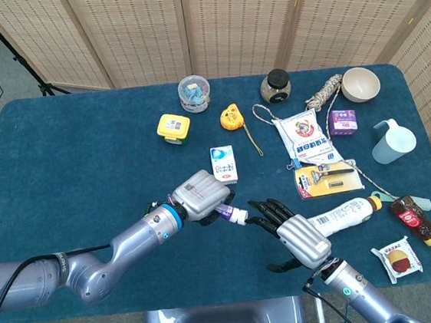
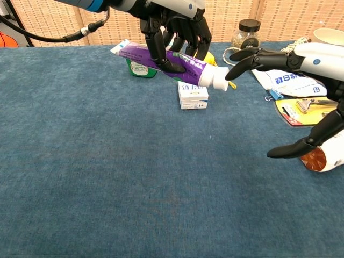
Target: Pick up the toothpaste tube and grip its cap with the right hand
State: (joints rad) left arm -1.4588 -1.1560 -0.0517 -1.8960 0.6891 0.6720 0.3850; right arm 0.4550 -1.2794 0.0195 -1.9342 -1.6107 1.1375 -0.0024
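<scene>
My left hand (image 1: 200,198) grips a purple toothpaste tube (image 2: 172,62) and holds it above the table. The tube lies nearly level, with its white cap (image 2: 220,79) pointing towards my right side. In the head view the hand hides most of the tube, and only the cap (image 1: 239,216) and a purple bit show. My right hand (image 1: 296,234) is just beyond the cap, its fingers (image 2: 252,56) stretched out towards it. One fingertip is right beside the cap, while the thumb hangs far below. That hand (image 2: 301,59) holds nothing.
A small white box (image 2: 192,95) lies on the blue table (image 1: 70,169) under the tube. A razor pack (image 1: 325,178) and a white tube (image 1: 344,213) lie beside my right hand. A green-yellow box (image 1: 173,127), a tape measure (image 1: 231,117), a jar (image 1: 275,86) and a pouch (image 1: 304,138) stand farther back.
</scene>
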